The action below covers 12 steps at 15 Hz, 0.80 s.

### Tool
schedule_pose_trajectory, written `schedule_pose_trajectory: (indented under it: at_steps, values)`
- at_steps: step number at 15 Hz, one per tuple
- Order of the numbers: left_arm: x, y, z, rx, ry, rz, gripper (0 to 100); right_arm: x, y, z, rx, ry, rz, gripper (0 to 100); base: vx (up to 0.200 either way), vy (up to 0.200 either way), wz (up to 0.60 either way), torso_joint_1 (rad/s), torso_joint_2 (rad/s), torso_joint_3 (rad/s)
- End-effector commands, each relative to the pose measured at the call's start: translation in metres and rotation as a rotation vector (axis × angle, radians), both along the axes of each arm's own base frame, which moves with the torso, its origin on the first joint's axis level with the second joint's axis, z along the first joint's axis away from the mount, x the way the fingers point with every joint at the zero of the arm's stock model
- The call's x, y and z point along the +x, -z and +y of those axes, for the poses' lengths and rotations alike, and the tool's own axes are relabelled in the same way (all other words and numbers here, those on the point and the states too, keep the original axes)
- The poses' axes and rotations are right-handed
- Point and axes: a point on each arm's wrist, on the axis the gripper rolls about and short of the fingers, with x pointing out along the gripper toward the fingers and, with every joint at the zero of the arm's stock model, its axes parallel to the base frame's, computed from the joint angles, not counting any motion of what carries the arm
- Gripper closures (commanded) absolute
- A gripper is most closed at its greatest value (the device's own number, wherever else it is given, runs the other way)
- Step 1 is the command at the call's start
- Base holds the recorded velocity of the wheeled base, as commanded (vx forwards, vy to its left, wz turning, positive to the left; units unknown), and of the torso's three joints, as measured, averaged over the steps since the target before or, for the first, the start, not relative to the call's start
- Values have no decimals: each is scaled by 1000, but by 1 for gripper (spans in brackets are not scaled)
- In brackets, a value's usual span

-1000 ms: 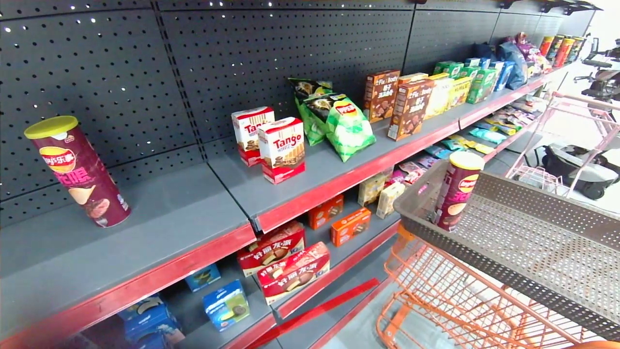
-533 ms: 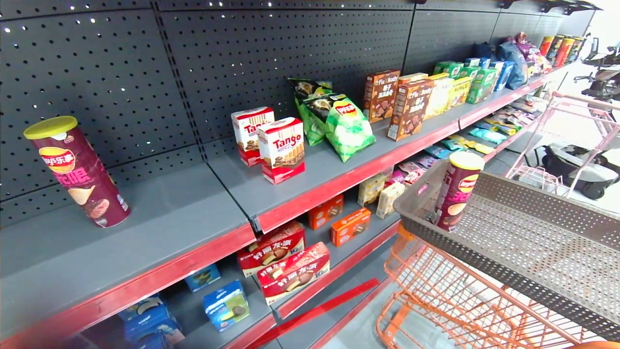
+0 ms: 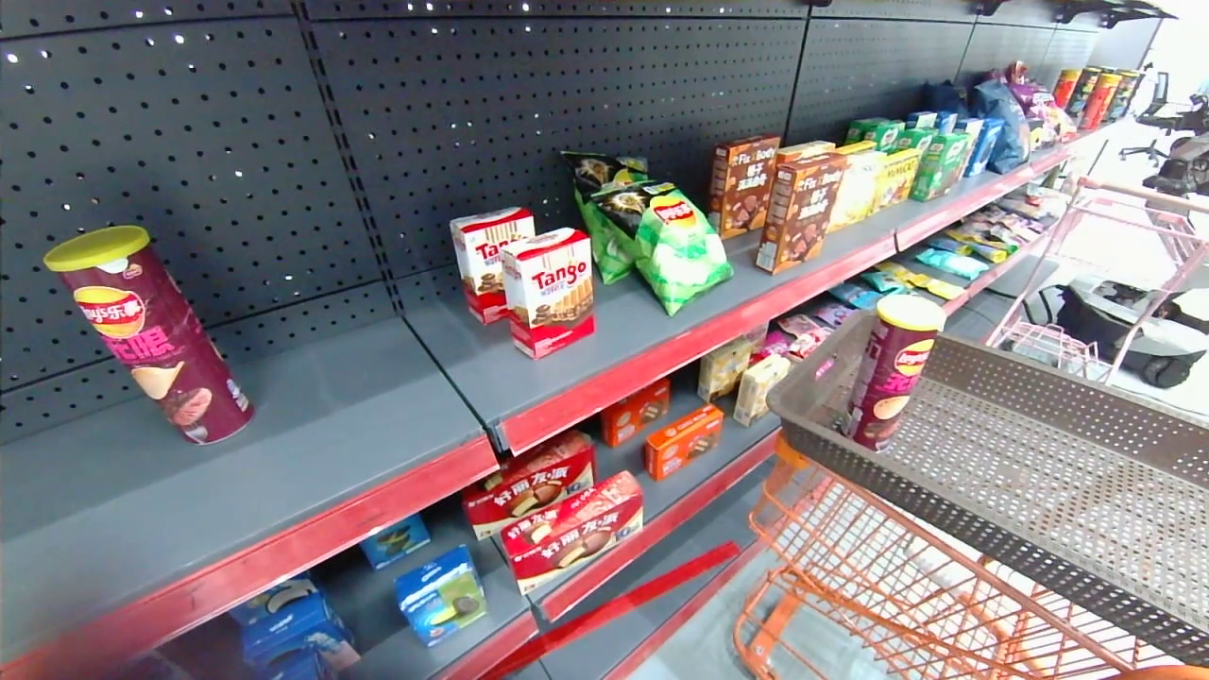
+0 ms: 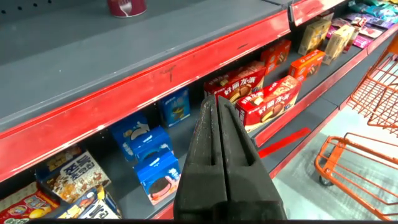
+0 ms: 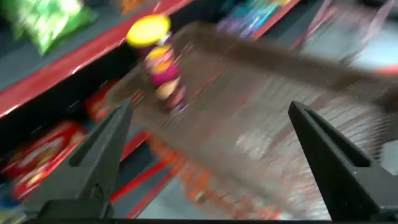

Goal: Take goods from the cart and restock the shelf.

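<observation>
Right pincer point(image 5: 210, 112) hangs with its two fingers spread wide and nothing between them, over the grey tray point(image 3: 1039, 453) that sits on top of the orange cart point(image 3: 850, 586). Left pincer point(image 4: 218, 107) has its fingers pressed flat together with nothing in them, out in front of the red front edge of the shelf point(image 3: 283, 444).

One chip can point(image 3: 893, 370), maroon with a yellow lid, stands upright in the tray's corner nearest the shelf, close against the perforated walls. The open pincer is apart from it, not touching.

A second chip can point(image 3: 146, 335) of the same kind stands on its base near the left end of the upper board, set back toward the pegboard wall.

Further right along that board, past the seam, two red-and-white wafer boxes point(image 3: 548, 288) stand one just behind the other, about midway between the front edge and the back wall. Beside them green crisp bags point(image 3: 675, 246) lean back toward the wall, then come brown boxes point(image 3: 793, 212) near the front edge.

On the board below, red boxes point(image 3: 567, 519) lie at the front edge, orange boxes point(image 3: 682, 439) sit to their right, and blue biscuit boxes point(image 3: 439, 593) to their left. A pink cart point(image 3: 1115, 274) stands well beyond the orange one.
</observation>
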Motion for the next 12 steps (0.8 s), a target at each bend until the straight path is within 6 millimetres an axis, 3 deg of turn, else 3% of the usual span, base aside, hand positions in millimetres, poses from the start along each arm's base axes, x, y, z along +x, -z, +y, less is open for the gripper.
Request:
schedule_pose_trajectory:
  at_steps: [1,5,8,11,12]
  values:
    - [0,0,0,0,0,1,100,45,32,21,100,-130,210,0,0,0,0,0,0,0]
    - [0,0,0,-2,0,1,100,92,55,27,-113,-20,311,0,0,0,0,0,0,0]
    - [0,0,0,0,0,1,100,133,74,5,-285,117,433,0,0,0,0,0,0,0]
    - [0,0,0,0,0,1,100,148,87,0,-360,128,515,0,0,0,0,0,0,0]
    - [0,0,0,0,0,1,100,148,90,-5,-559,228,602,0,0,0,0,0,0,0]
